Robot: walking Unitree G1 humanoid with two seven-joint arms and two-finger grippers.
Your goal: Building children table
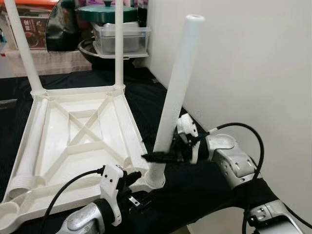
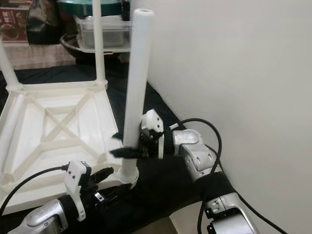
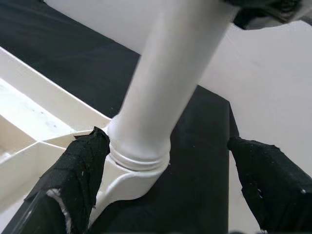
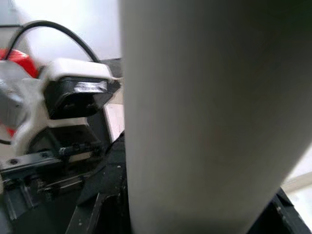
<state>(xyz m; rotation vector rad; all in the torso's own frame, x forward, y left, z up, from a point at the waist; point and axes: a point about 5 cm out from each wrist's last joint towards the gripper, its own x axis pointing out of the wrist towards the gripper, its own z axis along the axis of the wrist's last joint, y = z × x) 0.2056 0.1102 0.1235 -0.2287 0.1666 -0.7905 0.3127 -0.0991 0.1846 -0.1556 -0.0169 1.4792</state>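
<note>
Black cloth (image 1: 195,195) covers the work surface beside a white wall (image 1: 253,63).

Left eye view: upturned white plastic tabletop (image 1: 78,141), ribbed underside up, lying on the cloth. Two legs (image 1: 118,44) upright in the far corner sockets; one loose leg (image 1: 30,146) lying along the tabletop's left edge. Near-right leg (image 1: 174,92) stands tilted slightly in its corner socket (image 1: 156,179). Right gripper (image 1: 163,157) clamps this leg low on the shaft. Left gripper (image 1: 139,187) sits at the socket base. Behind: green-lidded pot (image 1: 107,12), clear plastic container (image 1: 122,39), printed box (image 1: 34,29).

Right eye view: same arrangement; right gripper's cable (image 2: 204,131) loops beside the wall.

Left wrist view: fingers (image 3: 73,175) spread wide, one against the socket's side, the other well apart over the cloth.

Right wrist view: leg shaft close and blurred, fingers closed on it; left gripper's wrist housing (image 4: 73,92) beyond.
</note>
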